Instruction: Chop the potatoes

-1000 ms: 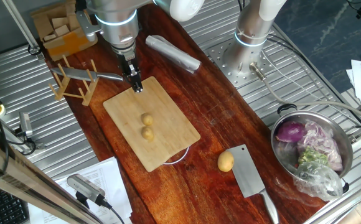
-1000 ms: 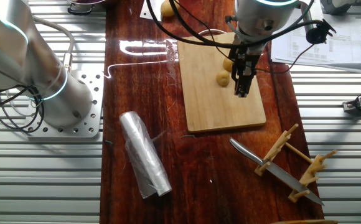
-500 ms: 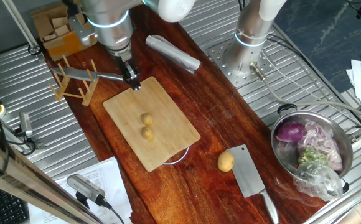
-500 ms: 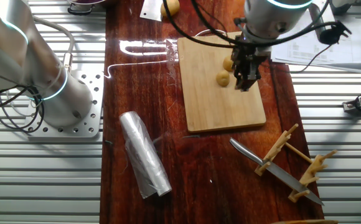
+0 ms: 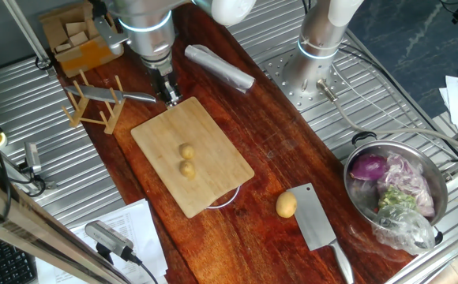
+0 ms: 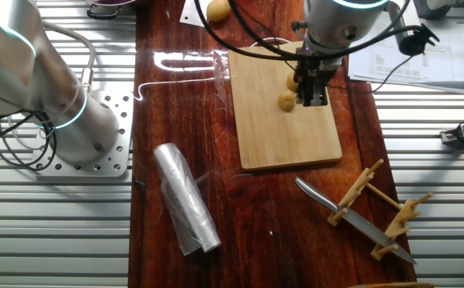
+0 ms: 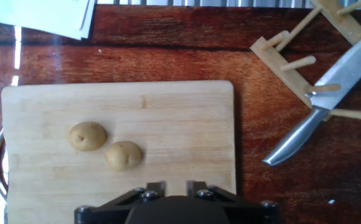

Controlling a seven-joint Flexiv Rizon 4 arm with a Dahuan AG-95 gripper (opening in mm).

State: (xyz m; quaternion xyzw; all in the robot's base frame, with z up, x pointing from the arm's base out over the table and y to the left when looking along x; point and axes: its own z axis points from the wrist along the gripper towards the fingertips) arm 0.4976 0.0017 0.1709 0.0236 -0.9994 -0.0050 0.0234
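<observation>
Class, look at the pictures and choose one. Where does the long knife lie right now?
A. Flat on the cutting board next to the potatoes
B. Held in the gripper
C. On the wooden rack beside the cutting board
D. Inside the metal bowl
C: the knife rests across the pegs of the rack, off the board, and the gripper holds nothing.

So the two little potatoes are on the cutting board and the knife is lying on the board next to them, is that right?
Not quite. The two potatoes are on the cutting board, but the knife is not. The hand view shows it resting in the wooden rack beside the board, on the dark wood table.
</observation>
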